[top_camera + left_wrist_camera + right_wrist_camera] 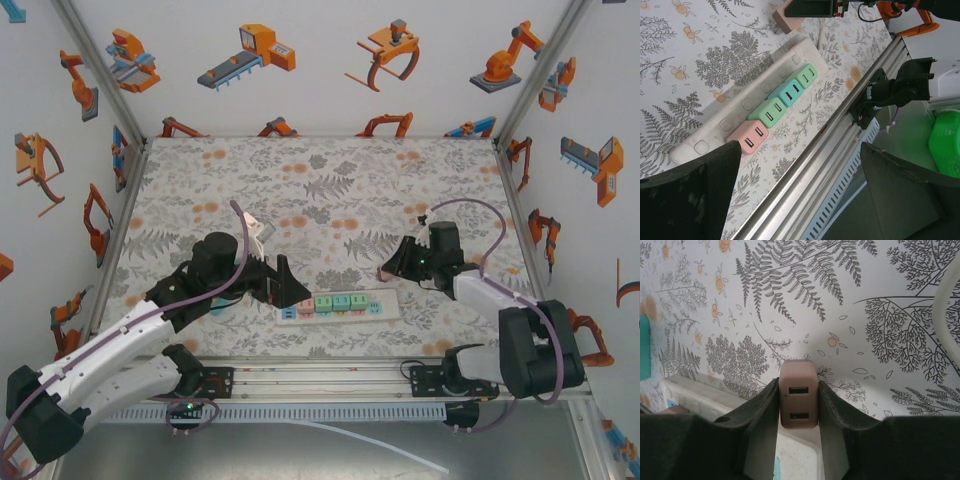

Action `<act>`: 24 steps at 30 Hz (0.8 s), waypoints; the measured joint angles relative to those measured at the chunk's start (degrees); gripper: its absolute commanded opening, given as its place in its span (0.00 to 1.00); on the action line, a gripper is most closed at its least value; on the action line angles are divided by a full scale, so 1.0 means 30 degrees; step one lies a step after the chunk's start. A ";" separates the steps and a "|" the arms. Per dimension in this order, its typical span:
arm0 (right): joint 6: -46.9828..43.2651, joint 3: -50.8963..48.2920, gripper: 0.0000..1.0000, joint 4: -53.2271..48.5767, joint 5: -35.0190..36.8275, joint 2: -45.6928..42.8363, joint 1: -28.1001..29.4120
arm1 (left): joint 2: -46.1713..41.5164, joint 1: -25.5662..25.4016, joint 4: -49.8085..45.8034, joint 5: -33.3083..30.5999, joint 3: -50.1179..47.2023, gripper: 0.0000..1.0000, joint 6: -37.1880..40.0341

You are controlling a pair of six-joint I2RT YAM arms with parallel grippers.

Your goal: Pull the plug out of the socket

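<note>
A white power strip (385, 303) lies at the front middle of the table, with a pink plug (751, 136), a green one (769, 113), a cyan one (788, 92) and another green one (807, 75) in a row on it. My right gripper (392, 268) hangs over the strip's right end, shut on a dusty-pink two-port plug (798, 400). That plug (784, 21) looks raised off the strip (795, 452); its prongs are hidden. At the strip's left end, my left gripper (287, 285) stands open with nothing between its fingers (700, 200).
An aluminium rail (320, 375) runs along the table's near edge, just in front of the strip. Patterned walls close in the left, right and back sides. A green basket (946, 145) sits beyond the rail. A white cable (946, 315) curves past the right gripper.
</note>
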 measured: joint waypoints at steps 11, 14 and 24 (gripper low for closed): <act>-0.0444 -0.0204 0.56 -0.0015 0.0634 0.0386 -0.0095 | 0.0007 0.0000 -0.0277 -0.1049 0.0000 0.96 0.0095; -0.0729 -0.0204 0.59 -0.0248 0.0845 0.0211 -0.0095 | 0.0000 0.0000 -0.0605 -0.1639 0.0000 0.98 0.0095; -0.3031 0.0845 0.58 -0.3038 0.1253 -0.3381 -0.0095 | -0.0605 -0.0015 -0.1778 -0.3905 -0.0007 0.97 0.0051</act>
